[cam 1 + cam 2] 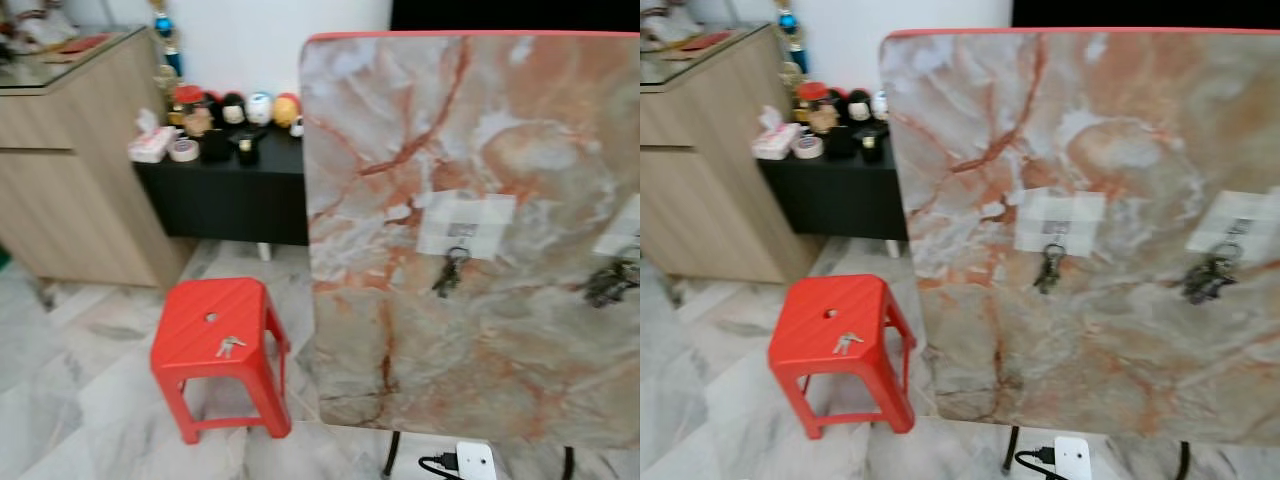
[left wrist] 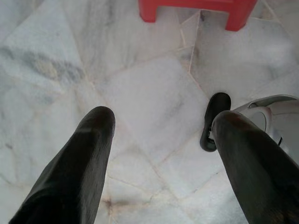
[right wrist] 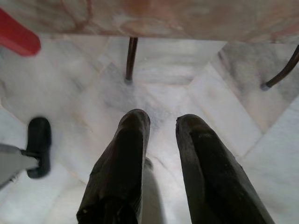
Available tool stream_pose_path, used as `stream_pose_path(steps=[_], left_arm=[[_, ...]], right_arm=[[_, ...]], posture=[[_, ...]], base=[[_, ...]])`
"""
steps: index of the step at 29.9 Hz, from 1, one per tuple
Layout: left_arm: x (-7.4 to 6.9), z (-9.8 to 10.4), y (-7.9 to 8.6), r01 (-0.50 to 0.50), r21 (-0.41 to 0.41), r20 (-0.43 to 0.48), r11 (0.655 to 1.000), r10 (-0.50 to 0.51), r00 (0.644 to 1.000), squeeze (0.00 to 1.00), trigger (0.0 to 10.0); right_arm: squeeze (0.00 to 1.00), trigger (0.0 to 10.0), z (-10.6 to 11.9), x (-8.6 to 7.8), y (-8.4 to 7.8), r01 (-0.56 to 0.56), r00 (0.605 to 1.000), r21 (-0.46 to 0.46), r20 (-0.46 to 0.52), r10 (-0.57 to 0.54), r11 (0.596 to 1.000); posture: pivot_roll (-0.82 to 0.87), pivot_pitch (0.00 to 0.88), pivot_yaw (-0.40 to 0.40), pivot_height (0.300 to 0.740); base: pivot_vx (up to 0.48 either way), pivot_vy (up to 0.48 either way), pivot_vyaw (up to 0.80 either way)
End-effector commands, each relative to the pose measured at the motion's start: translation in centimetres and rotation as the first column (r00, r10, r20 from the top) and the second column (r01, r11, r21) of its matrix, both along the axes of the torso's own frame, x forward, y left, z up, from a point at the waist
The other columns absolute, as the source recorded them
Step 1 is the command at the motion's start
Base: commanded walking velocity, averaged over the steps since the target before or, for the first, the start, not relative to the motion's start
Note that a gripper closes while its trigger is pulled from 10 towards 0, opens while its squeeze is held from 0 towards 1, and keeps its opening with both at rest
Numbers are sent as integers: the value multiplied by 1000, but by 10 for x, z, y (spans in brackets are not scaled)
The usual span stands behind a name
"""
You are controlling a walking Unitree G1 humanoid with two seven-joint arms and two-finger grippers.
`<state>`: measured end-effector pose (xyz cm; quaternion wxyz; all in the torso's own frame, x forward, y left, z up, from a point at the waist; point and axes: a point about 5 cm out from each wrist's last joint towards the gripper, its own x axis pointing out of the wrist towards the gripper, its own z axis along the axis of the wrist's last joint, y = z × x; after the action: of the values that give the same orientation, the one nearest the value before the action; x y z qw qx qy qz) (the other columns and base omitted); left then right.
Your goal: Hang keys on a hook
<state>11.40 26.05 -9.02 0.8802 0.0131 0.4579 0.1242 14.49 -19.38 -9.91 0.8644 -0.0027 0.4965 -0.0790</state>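
A red plastic stool [image 1: 222, 345] stands on the pale marble floor [image 1: 70, 400], just left of the upright marble-patterned board [image 1: 480, 180]. Behind it a low black bench [image 1: 225, 190] carries a row of small round figurines [image 1: 245, 110], a roll of tape [image 1: 183, 150] and a tissue packet [image 1: 150, 145]. A light wooden cabinet [image 1: 70, 180] stands beside that bench on the left. A white power adapter [image 1: 474, 460] with a black cable lies on the floor below the board.
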Motion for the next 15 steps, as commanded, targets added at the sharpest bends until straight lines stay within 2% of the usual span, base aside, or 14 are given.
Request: stream_pose_path(steps=[1,3,5,15], left_arm=[[-3,-2,-1,27,0,-28,1000,-27,999,0,10000],[-2,-1,-2,31,-2,-21,1000,-31,999,0,10000],[-2,-2,-2,32,-2,-22,1000,-32,999,0,10000],[-5,-4,-8,4,-29,-18,1000,-4,1000,0,10000]], right_arm=[[0,10000,-1,-7,-11,27,1000,-4,-13,-27,1000],[0,10000,-1,-14,-25,35,999,-16,-29,-36,999],[0,10000,-1,-15,-27,37,999,-14,-29,-38,999],[0,10000,0,-4,-10,31,999,14,-17,-31,999]], posture=[[58,0,20,740],[60,0,16,740],[61,0,12,740],[80,0,-22,740]], base=[[0,0,800],[0,0,800],[0,0,525],[0,0,0]])
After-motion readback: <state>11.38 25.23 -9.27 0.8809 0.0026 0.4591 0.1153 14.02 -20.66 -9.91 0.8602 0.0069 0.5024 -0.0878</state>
